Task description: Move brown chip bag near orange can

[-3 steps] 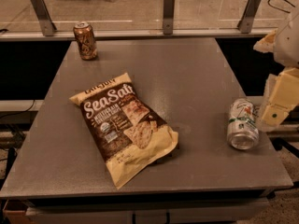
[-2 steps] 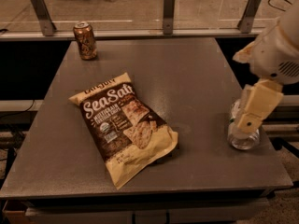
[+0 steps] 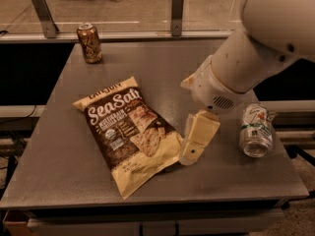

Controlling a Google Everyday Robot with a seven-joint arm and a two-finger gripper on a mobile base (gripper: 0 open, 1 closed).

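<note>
The brown chip bag [image 3: 129, 132] lies flat on the grey table [image 3: 59, 171], left of the middle, with white "Sea Salt" lettering facing up. The orange can [image 3: 89, 43] stands upright at the table's far left corner, well apart from the bag. My gripper [image 3: 193, 150] hangs from the white arm [image 3: 246, 58], which reaches in from the upper right. It is low over the table, right at the bag's right edge. It holds nothing that I can see.
A silver-white can [image 3: 256, 130] lies on its side near the table's right edge, right of the gripper. A low rail with metal posts [image 3: 177, 11] runs behind the table. The table's front edge is close below the bag.
The arm has swung left from the table's right edge, past the silver-white can, and the gripper now sits beside the bag's right edge. The bag and cans have not moved.
</note>
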